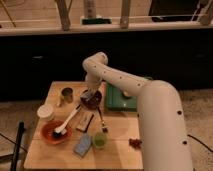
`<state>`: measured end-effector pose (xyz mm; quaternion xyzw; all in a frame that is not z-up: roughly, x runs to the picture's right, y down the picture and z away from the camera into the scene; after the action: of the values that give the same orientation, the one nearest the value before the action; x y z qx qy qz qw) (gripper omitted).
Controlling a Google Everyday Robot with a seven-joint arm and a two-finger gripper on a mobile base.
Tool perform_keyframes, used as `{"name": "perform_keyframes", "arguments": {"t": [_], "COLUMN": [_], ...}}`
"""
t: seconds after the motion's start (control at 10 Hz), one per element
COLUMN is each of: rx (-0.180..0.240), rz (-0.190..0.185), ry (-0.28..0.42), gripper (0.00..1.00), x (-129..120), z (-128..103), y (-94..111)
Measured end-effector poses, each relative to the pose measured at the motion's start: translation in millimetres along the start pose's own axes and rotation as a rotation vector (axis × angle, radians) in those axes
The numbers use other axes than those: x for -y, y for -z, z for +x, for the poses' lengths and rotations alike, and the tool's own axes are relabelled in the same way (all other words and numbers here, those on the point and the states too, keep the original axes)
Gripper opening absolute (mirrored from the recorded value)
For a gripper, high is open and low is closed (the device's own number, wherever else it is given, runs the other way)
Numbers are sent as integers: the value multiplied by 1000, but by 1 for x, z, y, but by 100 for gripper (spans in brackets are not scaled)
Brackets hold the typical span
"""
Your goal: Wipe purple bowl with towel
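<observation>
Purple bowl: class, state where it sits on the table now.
In the camera view, the purple bowl sits at the back of the table, between the tan cup and the green tray, directly beneath the end effector.

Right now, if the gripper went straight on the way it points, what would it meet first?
Probably the purple bowl: the gripper points down right above it, beside the green tray. Depth is unclear, so the two may be touching.
</observation>
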<state>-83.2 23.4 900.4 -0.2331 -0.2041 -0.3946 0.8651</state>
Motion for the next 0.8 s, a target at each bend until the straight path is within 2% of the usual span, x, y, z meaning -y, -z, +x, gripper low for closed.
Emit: {"name": "perform_keyframes", "arguments": {"t": [0.2, 0.5, 0.8], "rx": [23, 38, 46], "rz": [-8, -18, -20], "ry": [30, 38, 43], "gripper": [0, 0, 0], "x": [4, -9, -11], "z": [-12, -19, -22], "y": [-6, -11, -13]}}
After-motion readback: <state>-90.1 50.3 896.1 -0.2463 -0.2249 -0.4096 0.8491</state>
